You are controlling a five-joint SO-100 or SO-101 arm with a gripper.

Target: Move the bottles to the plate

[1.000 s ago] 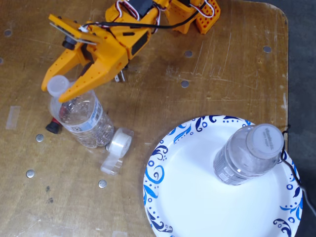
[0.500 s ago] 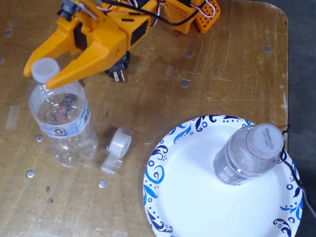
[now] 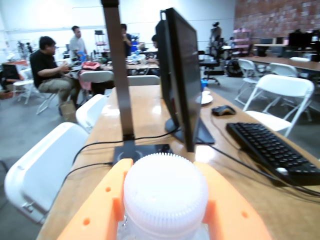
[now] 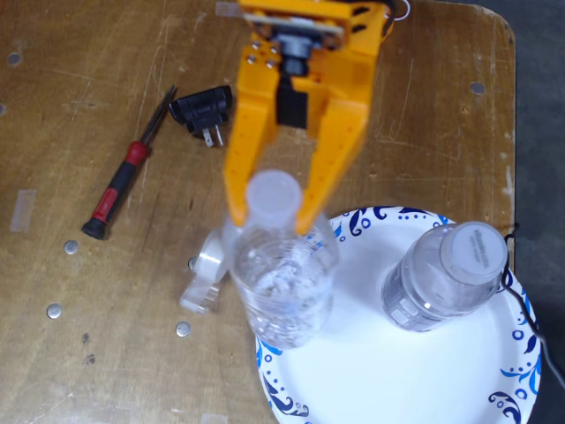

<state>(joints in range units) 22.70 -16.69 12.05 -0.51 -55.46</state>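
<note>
In the fixed view my orange gripper [image 4: 272, 212] is shut on the neck of a clear water bottle [image 4: 281, 283], just under its whitish cap [image 4: 272, 194]. The bottle is upright and its base is over the left rim of the white plate with blue swirls [image 4: 397, 380]; I cannot tell if it touches. A second clear bottle [image 4: 446, 276] with a label band stands upright on the plate's right side. In the wrist view the held bottle's ribbed cap [image 3: 165, 192] fills the gap between my two orange fingers [image 3: 100, 210].
On the wooden table [image 4: 71, 336] left of the plate lie a clear tape roll [image 4: 205, 269], a red-and-black screwdriver [image 4: 119, 181] and a black plug adapter [image 4: 205, 113]. The wrist view shows a monitor [image 3: 180, 75], a keyboard [image 3: 272, 150] and a lamp post [image 3: 120, 70].
</note>
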